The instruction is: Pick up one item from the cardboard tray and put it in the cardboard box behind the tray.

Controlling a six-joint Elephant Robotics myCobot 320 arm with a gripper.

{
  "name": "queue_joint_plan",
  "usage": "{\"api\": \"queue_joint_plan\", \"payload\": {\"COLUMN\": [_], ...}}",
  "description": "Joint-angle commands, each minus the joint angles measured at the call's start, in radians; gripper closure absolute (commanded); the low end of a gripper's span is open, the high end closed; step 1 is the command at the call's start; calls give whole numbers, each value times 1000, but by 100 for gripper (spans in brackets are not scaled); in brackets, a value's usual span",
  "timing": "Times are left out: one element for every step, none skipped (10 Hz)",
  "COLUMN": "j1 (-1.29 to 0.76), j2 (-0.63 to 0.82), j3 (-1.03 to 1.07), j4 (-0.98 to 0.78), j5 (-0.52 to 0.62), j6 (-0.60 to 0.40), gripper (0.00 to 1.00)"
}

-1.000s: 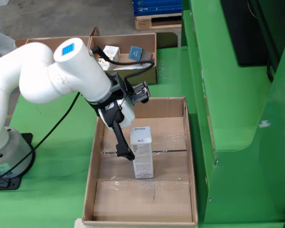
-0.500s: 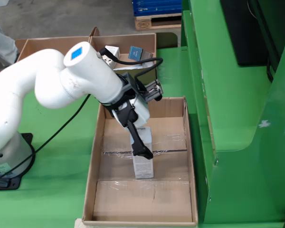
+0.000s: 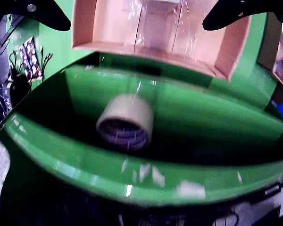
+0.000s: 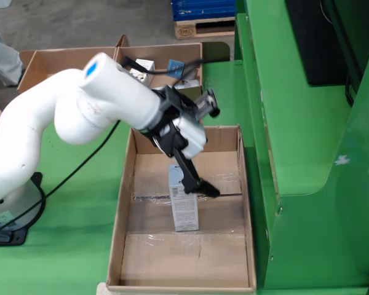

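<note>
— Green floor (image 4: 74, 203), fixed view: what stands on it?

— Item one, a long shallow cardboard tray (image 4: 124, 209), open on top, tape across its bottom. Item two, a cardboard box (image 4: 194, 58) behind the tray, holding a few small packages. Item three, a green machine housing (image 4: 295, 135) along the right side of that view.

— Contents of the tray?

— One small carton (image 4: 184, 212), white and grey, upright, near the middle of the tray floor.

— And the arm?

— White arm (image 4: 80, 110), reaching over the far part of the tray. Gripper (image 4: 200, 184) black, hanging over the top of the carton; one finger (image 4: 190, 175) crosses in front of the carton's upper part.

— Fingers closed on it?

— Apart. In the gripper's own view the two dark fingertips sit at the top corners, left (image 3: 47, 14) and right (image 3: 236, 12), wide of each other, nothing clamped between them. Whether the finger touches the carton, I cannot tell.

— Anything else in that view?

— Tray end at top, a curved green surface (image 3: 179, 113) below it, and a roll of tape (image 3: 126, 122), blurred.
</note>
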Motion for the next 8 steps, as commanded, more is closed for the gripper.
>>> {"api": "queue_joint_plan", "payload": {"j1": [4, -10, -10, -10, -24, -23, -23, -26], "j2": [36, 78, 78, 78, 174, 127, 127, 200], "j3": [49, 49, 49, 49, 49, 49, 49, 49], "j4": [-20, -135, -135, -135, -380, -261, -261, -448], "j5": [7, 57, 57, 57, 117, 97, 97, 129], "j6": [4, 9, 9, 9, -9, -2, -2, -24], "gripper": [0, 0, 0, 0, 0, 0, 0, 0]}}
